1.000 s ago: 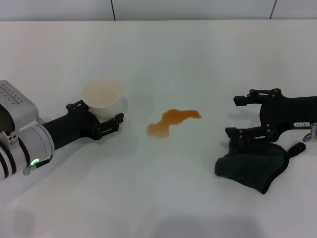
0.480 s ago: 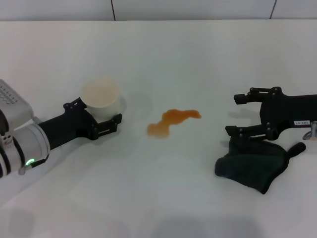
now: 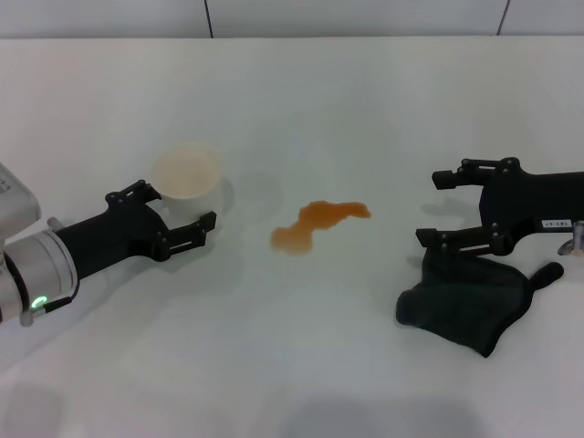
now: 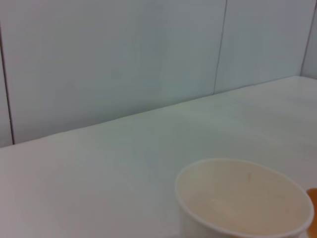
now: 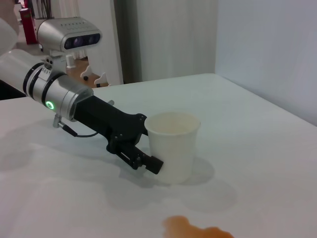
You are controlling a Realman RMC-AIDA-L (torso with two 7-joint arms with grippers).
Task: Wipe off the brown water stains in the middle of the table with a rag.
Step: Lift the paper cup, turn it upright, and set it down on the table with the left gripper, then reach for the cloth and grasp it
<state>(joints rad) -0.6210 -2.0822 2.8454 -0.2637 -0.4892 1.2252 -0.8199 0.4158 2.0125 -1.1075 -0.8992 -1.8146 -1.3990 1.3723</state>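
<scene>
While no writing reads clearly, right gripper (image 3: 440,206) wide beside rag (image 3: 465,303), left gripper (image 3: 180,209) wide by cup (image 3: 187,178).

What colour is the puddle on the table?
Orange-brown; the brown water stains show best in the head view.

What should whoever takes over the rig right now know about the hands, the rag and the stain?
Left hand: open, empty, right by the paper cup but off it.
Right hand: open, empty, above the rag's far edge.
The rag lies on the table, right of the stain.
Done: cup stands upright.
Left: grasp the rag, wipe the stain, which is untouched.
</scene>
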